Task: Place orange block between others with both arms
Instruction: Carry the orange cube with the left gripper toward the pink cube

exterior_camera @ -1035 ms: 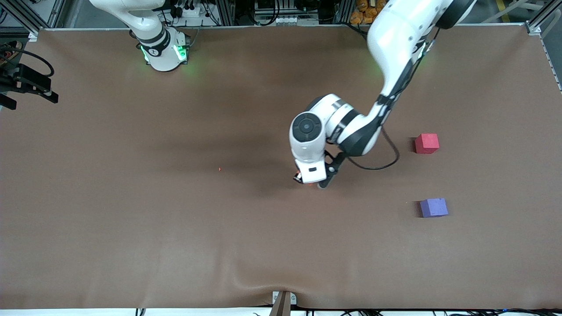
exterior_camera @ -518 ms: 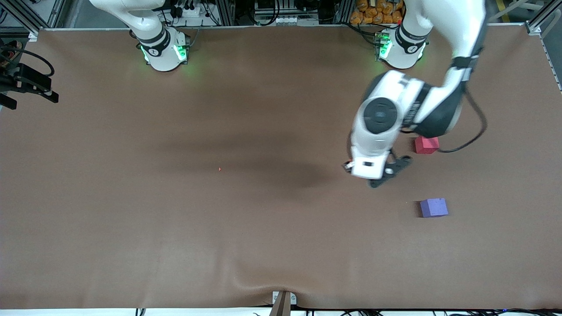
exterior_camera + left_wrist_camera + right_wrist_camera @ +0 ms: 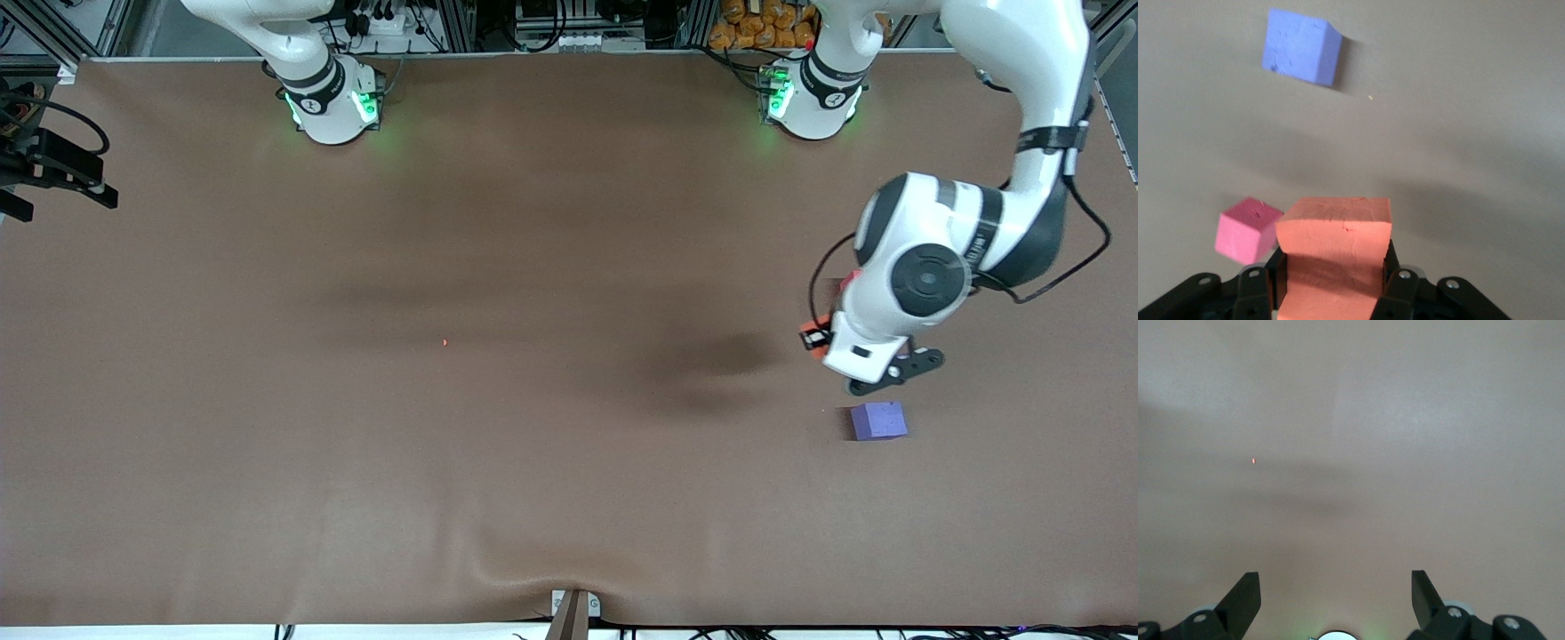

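Note:
My left gripper [image 3: 1333,267] is shut on the orange block [image 3: 1335,243], which fills the gap between its fingers. In the front view only a corner of the orange block [image 3: 811,337] peeks out from under the left arm's wrist [image 3: 889,329]. The gripper hangs over the table between the two others. The purple-blue cube [image 3: 878,420] [image 3: 1301,47] lies nearer to the front camera. The pinkish-red cube [image 3: 1245,230] shows in the left wrist view; the arm covers it in the front view. My right gripper [image 3: 1335,587] is open and empty above bare table, and that arm waits.
A tiny orange crumb [image 3: 444,342] [image 3: 1253,461] lies on the brown table cover [image 3: 356,444]. Black equipment [image 3: 53,169] juts in at the right arm's end. The cover is wrinkled near the front edge [image 3: 533,569].
The left arm has swung from the table's middle toward its own end, carrying the orange block, and now covers the pinkish-red cube. The right arm has not moved.

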Robot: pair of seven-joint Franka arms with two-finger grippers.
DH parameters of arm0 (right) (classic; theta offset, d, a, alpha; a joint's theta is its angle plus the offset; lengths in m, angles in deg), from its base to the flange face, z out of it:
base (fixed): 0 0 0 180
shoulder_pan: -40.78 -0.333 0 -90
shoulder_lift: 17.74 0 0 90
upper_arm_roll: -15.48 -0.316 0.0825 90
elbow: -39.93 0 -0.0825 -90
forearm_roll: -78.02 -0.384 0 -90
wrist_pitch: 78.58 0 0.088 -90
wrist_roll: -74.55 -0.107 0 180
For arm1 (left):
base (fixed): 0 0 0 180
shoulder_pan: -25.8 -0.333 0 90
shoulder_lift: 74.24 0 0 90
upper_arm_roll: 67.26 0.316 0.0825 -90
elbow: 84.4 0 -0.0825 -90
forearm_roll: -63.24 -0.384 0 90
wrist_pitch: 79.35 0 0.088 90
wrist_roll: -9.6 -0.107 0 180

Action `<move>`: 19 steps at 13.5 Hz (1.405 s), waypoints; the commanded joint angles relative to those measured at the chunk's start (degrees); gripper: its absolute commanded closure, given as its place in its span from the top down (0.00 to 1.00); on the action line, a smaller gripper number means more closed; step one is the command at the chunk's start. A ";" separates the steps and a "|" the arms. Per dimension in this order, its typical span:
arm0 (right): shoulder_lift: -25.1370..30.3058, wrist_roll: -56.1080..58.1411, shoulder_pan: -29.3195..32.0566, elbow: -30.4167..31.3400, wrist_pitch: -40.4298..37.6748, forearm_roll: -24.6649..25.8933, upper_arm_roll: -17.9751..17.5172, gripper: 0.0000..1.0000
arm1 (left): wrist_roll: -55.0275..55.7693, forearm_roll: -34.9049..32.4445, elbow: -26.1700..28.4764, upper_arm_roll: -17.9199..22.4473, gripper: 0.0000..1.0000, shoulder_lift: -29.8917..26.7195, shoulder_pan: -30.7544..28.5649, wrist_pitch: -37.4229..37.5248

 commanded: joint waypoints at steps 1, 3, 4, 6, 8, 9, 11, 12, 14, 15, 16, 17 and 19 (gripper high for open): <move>0.22 -0.23 0.04 -0.68 -0.34 -0.52 0.07 1.00 | -6.18 0.64 6.08 -0.75 0.00 -0.57 -4.36 -8.97; 0.13 -0.23 -0.13 -1.04 0.01 -1.04 -0.01 1.00 | -10.32 0.02 10.12 -0.67 0.00 0.65 -7.10 -16.79; 0.05 -0.23 0.04 -1.04 0.10 -2.52 0.16 1.00 | -11.03 -0.76 11.79 -0.66 0.00 1.18 -8.06 -20.14; -0.13 -0.23 0.57 -0.86 0.01 -5.34 0.42 1.00 | -14.01 -2.70 14.61 -0.66 0.00 1.54 -10.52 -24.81; -0.13 -0.23 0.48 -0.86 0.01 -5.26 0.42 1.00 | -17.35 -2.79 18.21 -0.66 0.00 1.45 -12.46 -29.90; -0.04 -0.23 0.31 -0.86 -0.34 -5.00 0.42 1.00 | -18.41 -3.14 19.53 -0.66 0.00 1.45 -13.42 -32.10; -0.04 -0.23 0.65 -0.95 -0.25 -5.00 0.60 1.00 | -19.56 -4.37 21.21 -0.66 0.00 1.89 -14.83 -35.19; -0.04 -0.31 0.57 -0.95 -0.34 -5.00 0.69 1.00 | -19.74 -5.68 21.48 -0.66 0.00 2.07 -15.53 -35.81; 0.13 -0.31 0.22 -0.95 -0.60 -4.48 0.60 1.00 | -19.74 -7.71 21.74 -0.66 0.00 2.68 -16.50 -36.86; 0.31 -0.31 0.30 -0.95 -0.69 -4.47 0.69 1.00 | -19.83 -7.80 22.35 -0.66 0.00 2.86 -16.60 -38.00; 0.40 -0.31 0.39 -0.95 -1.13 -4.39 0.86 1.00 | -20.00 -7.89 22.97 -0.66 0.00 2.86 -16.60 -39.15; 0.40 -0.31 0.48 -0.95 -1.65 -2.99 0.86 1.00 | -20.27 -7.89 23.32 -0.66 0.00 2.86 -16.60 -39.42; 0.57 -0.23 -0.22 -1.04 -1.83 2.01 0.52 1.00 | -21.15 -7.89 23.85 -0.75 0.00 2.77 -16.60 -39.86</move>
